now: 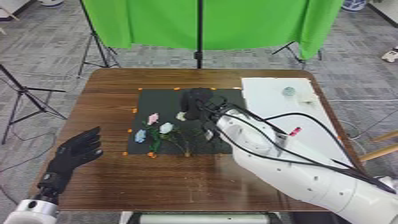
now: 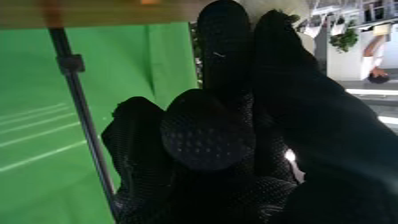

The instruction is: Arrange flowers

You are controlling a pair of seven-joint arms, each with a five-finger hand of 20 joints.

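Upper middle | my right hand (image 1: 196, 99) is near the white flower (image 1: 181, 116) | bloom sits just upper-right of that pale-blue one (image 1: 166, 128)!

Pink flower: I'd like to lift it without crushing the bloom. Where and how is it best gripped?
Probably by the stem just below the bloom of the pink flower, coming down from above and slightly from the left. The bloom points toward the far side of the black mat, and a pale flower sits close on its nearer right, making that side tighter.
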